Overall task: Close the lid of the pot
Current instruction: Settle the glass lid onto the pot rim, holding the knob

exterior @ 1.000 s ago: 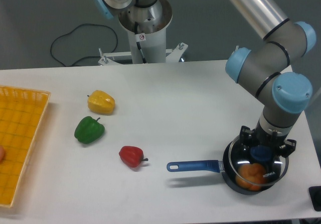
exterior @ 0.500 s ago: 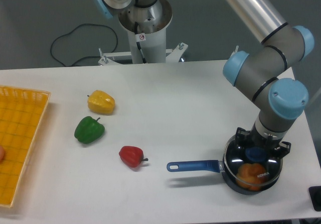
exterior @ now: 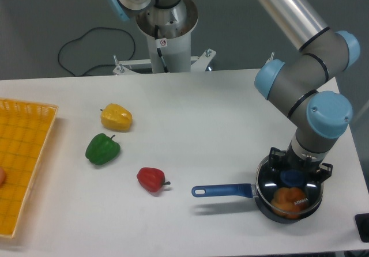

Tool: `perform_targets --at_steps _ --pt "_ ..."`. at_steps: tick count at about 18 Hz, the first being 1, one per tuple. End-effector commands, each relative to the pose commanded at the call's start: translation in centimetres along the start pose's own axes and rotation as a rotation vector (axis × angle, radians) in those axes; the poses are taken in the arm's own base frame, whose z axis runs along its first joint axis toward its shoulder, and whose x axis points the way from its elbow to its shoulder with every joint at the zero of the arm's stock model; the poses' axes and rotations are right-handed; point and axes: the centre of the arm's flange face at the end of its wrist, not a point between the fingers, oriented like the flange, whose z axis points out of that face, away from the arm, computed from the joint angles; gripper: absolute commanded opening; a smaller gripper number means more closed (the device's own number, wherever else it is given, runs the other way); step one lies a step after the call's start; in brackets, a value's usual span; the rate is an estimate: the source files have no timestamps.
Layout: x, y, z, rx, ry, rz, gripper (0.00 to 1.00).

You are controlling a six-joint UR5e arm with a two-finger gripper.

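We see the glass lid [exterior: 267, 189] over the dark pan [exterior: 282, 217] near the right edge of the surface [exterior: 173, 107], with orange food [exterior: 290, 201] showing through it. The tool [exterior: 293, 166] is above the lid's blue knob [exterior: 293, 178], its fingers spread to either side — from this angle we can't tell how wide they stand or whether they grip the knob. Tool and arm hide the pan's far side from us. The blue handle [exterior: 222, 191] juts left toward a red pepper [exterior: 151, 179], well apart from it. Farther left we have a green pepper [exterior: 102, 150], a yellow pepper [exterior: 116, 117] behind it, and a yellow-orange crate [exterior: 26, 165] at the edge.
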Motion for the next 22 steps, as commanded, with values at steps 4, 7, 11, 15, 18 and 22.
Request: perform_targets --at_steps 4,7,11,15,18,22 --pt "-0.4 -0.3 0.2 0.003 -0.004 0.0 0.4" --pt "-0.5 -0.3 0.4 0.0 -0.003 0.0 0.4" --pt "-0.6 -0.3 0.7 0.001 -0.001 0.0 0.4" --pt "-0.6 -0.3 1.1 -0.002 0.0 -0.003 0.4" --pt "-0.6 -0.4 1.1 -0.001 0.001 -0.005 0.4" --pt "-0.6 -0.3 1.0 0.0 0.0 -0.006 0.4"
